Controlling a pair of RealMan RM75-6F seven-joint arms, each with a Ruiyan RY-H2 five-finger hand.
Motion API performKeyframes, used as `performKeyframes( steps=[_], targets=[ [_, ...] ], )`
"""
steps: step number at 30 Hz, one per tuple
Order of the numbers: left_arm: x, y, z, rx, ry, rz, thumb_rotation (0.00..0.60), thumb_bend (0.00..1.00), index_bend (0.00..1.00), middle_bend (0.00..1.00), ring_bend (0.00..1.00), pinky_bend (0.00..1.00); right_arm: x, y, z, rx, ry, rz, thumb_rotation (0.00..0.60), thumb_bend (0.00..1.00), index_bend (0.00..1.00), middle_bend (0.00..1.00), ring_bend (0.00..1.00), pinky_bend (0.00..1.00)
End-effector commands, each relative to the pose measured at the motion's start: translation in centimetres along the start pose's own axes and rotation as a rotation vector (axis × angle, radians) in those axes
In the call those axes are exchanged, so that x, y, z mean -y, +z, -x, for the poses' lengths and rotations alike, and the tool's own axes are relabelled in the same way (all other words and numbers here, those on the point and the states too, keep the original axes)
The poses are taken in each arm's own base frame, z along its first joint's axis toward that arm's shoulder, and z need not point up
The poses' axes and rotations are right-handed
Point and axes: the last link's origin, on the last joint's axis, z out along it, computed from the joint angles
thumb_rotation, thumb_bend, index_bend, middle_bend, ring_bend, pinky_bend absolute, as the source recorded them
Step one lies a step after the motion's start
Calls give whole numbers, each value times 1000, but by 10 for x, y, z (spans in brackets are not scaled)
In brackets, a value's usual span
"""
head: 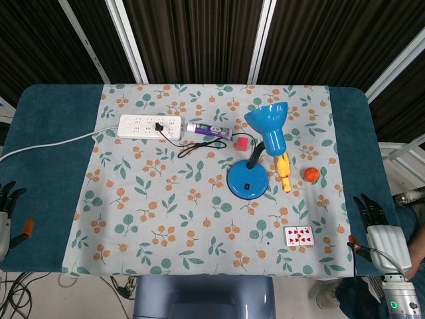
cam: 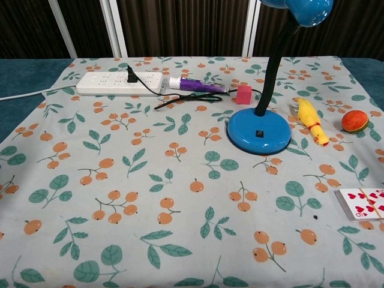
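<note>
A blue desk lamp [head: 247,181] [cam: 259,129] stands right of the middle of the floral cloth [head: 166,206]. Its black cord runs to a white power strip [head: 150,126] [cam: 119,83] at the back left. Beside the lamp lie a purple tube [head: 209,129] [cam: 195,84], a pink cube [head: 242,143] [cam: 243,94], a yellow rubber chicken [head: 285,171] [cam: 312,120], an orange ball [head: 310,175] [cam: 354,120] and a pack of playing cards [head: 299,235] [cam: 363,203]. My left hand [head: 5,212] is held above the table's left end, fingers apart, holding nothing. My right hand [head: 380,229] is held above the right end, also empty, nearest the cards.
The table top [head: 46,153] is dark teal under the cloth. The strip's white cable [head: 46,143] trails off the left edge. Dark curtains with white poles [head: 126,40] stand behind. Loose cables [head: 20,292] lie on the floor below.
</note>
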Motion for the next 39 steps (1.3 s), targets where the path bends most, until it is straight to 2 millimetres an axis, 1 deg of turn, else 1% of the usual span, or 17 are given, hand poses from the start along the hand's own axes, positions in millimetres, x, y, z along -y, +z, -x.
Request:
performKeyframes(
  steps=[1,7,9,14,15,16,19,20,21,23,25,28,30,34,37,39],
  targets=[
    [0,0,0,0,0,0,600,396,189,58,1,69,0,0,1,4,2,0,600,351,24,79,114,1000],
    [0,0,0,0,1,-1,600,396,189,58,1,69,0,0,1,8,5,-2,600,351,24,80,116,1000],
    [0,0,0,1,0,-1,600,396,189,58,1,69,1,0,2,13,9,-4,600,350,25,80,130,1000],
    [-1,0,0,-1,-4,-4,600,396,189,58,1,69,3,0,4,36,27,-18,600,351,24,91,222,1000],
    [-1,0,0,-3,-3,-5,600,396,189,58,1,69,5,0,5,47,37,-28,600,354,24,112,256,1000],
    [-1,0,0,-3,-3,-5,600,396,189,58,1,69,7,1,6,55,47,-35,600,382,24,148,296,1000],
    [-1,0,0,1,-6,-10,600,396,188,58,1,68,16,12,10,95,74,-78,600,497,24,263,410,1000],
    [-1,0,0,2,-7,-10,600,396,188,58,1,68,21,19,12,115,78,-100,600,513,24,309,454,1000],
    [-1,0,0,2,-7,-9,600,396,188,58,1,69,26,25,14,139,83,-120,600,517,24,340,483,1000],
    [-1,0,0,3,-8,-9,600,396,188,58,1,69,37,39,18,188,91,-165,600,518,25,436,573,1000],
    [-1,0,0,2,-8,-9,600,396,188,58,1,69,49,51,23,233,93,-198,600,519,26,500,635,1000],
    [0,0,0,4,-11,-10,600,396,188,58,1,68,70,70,33,303,70,-255,600,521,28,569,699,1000],
    [0,0,0,6,-11,-10,600,396,188,58,1,68,80,77,39,338,57,-274,600,523,28,599,723,1000],
    [0,0,0,8,-14,-12,600,396,188,58,1,69,106,93,54,394,22,-324,600,535,28,651,752,1000],
    [0,1,0,10,-16,-14,600,395,189,58,1,69,127,102,62,417,18,-348,600,538,26,665,761,1000],
    [0,1,0,10,-17,-16,600,396,188,58,1,69,137,108,65,427,24,-350,600,539,23,669,764,1000]
  ],
)
